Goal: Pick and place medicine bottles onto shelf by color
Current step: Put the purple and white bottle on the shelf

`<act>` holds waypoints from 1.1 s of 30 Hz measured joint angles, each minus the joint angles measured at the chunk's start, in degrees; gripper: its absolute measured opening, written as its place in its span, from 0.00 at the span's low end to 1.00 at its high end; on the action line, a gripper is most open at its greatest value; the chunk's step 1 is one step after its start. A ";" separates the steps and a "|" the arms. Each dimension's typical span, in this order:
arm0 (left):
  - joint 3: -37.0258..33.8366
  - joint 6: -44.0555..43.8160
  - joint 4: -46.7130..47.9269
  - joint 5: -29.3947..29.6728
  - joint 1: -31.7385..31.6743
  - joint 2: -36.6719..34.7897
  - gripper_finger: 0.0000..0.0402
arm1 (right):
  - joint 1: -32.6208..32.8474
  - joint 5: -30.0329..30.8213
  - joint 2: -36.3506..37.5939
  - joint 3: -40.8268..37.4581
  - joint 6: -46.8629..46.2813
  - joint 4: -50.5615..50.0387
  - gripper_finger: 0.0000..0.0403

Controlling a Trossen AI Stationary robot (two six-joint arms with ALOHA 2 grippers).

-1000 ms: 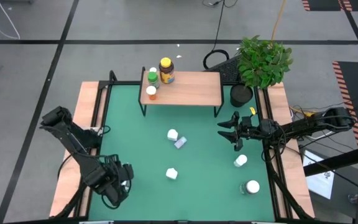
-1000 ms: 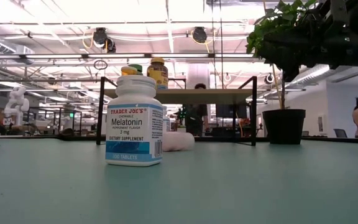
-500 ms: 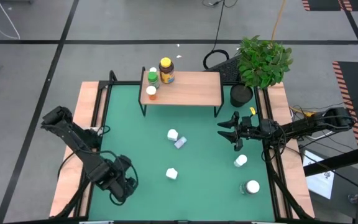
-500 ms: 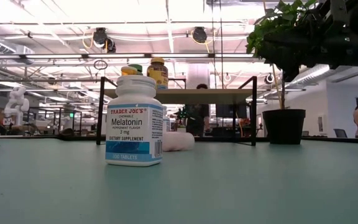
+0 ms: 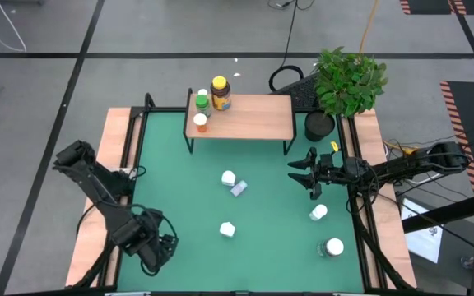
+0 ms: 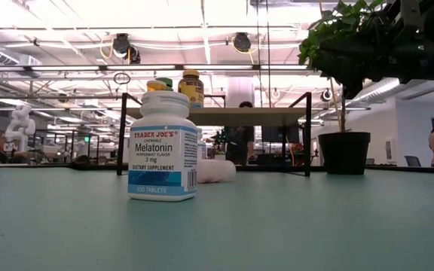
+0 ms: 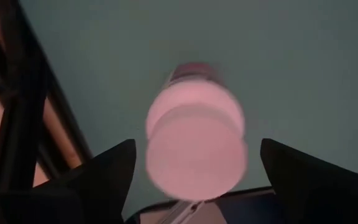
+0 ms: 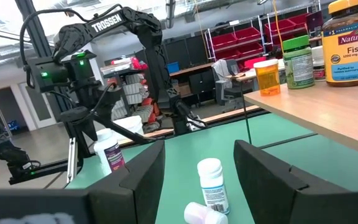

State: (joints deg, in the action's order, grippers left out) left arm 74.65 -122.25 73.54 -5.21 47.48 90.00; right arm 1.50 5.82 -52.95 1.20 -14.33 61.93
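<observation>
The worktop [image 5: 179, 177], covered by a green mat, fills the middle of the high view, with wooden side boards [image 5: 115, 156] along its edges. At its far end stands the shelf [image 5: 253, 119], a low table with a light wooden top on thin black legs, and just beside the shelf's right end is a potted plant [image 5: 348, 80]. The left arm [image 5: 97, 185] reaches along the near left side of the mat, its left pincer [image 5: 156, 247] pointing down by the near left corner; in the left wrist view its fingers [image 7: 107, 171] stand wide apart around a pale lilac bottle [image 7: 196, 140] without visibly touching it. The right arm [image 5: 401, 168] comes in from the right edge, and the right pincer [image 5: 307, 173] hangs spread open and empty over the right half of the mat, near the shelf. On the shelf's left end stand a dark amber bottle with a yellow lid [image 5: 220, 93], a green bottle [image 5: 202, 102] and an orange bottle [image 5: 200, 122], close together. On the mat, a white bottle [image 5: 228, 178] stands mid-table with a small one [image 5: 239, 189] lying just beside it, the Melatonin bottle [image 6: 163, 145] stands nearer the front, and two more white bottles [image 5: 318, 213] [image 5: 333, 247] sit near the right edge.
</observation>
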 joint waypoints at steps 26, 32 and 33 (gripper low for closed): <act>-0.07 13.88 -0.85 2.21 0.02 -0.02 0.58 | 0.00 0.02 -0.01 -0.01 -1.38 0.00 0.46; -0.07 29.20 -0.81 2.77 -0.28 -0.02 0.58 | 0.00 0.02 0.00 -0.01 -1.46 0.00 0.46; -0.07 31.72 -0.81 2.81 -0.28 -0.02 0.59 | 0.00 0.02 0.00 -0.01 -1.46 0.00 0.46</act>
State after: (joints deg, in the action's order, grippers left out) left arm 74.59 -90.54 72.73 -2.40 47.20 89.97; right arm 1.50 5.85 -52.95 1.19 -15.79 61.93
